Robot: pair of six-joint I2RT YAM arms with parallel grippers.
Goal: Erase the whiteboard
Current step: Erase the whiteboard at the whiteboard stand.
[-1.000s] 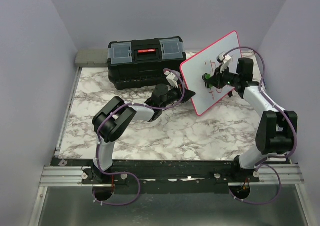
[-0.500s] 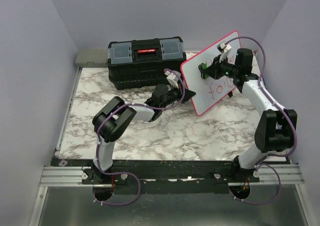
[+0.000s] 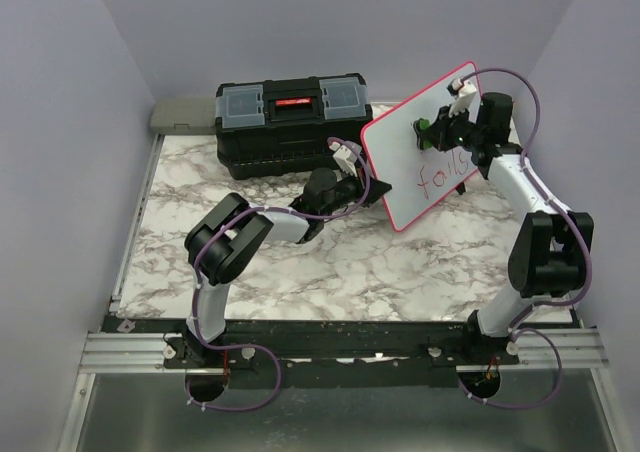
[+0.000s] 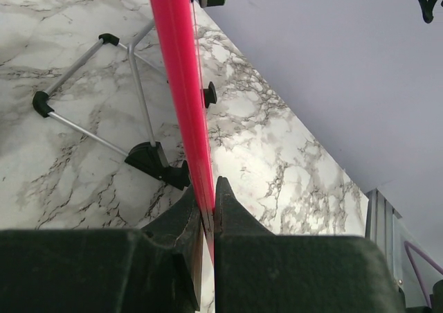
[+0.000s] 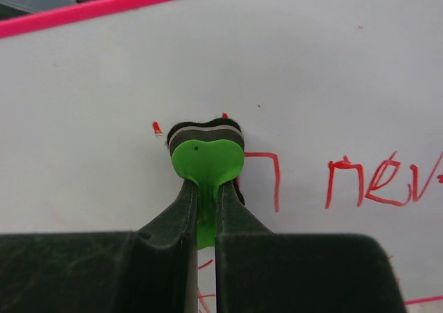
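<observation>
The whiteboard (image 3: 396, 162) stands tilted at the table's back right, with a pink-red rim and red handwriting (image 3: 438, 179) on its lower half. My left gripper (image 3: 372, 188) is shut on the board's lower left rim; the left wrist view shows the pink edge (image 4: 177, 64) pinched between its jaws (image 4: 208, 201). My right gripper (image 3: 436, 130) is shut on the stem of a green eraser (image 3: 423, 127). In the right wrist view the eraser (image 5: 206, 157) presses flat on the white face (image 5: 104, 84), above this gripper (image 5: 206, 192). Red strokes (image 5: 367, 181) lie to its right.
A black toolbox (image 3: 290, 122) with a red latch sits at the back centre, left of the board. A grey pad (image 3: 185, 115) lies at the back left corner. The board's wire stand with black feet (image 4: 131, 70) rests on the marble table (image 3: 300, 262). Walls close in on three sides.
My right gripper has slid the eraser from the board's middle up toward its top edge, uncovering the red word lower down. The left arm and the board have stayed put.
</observation>
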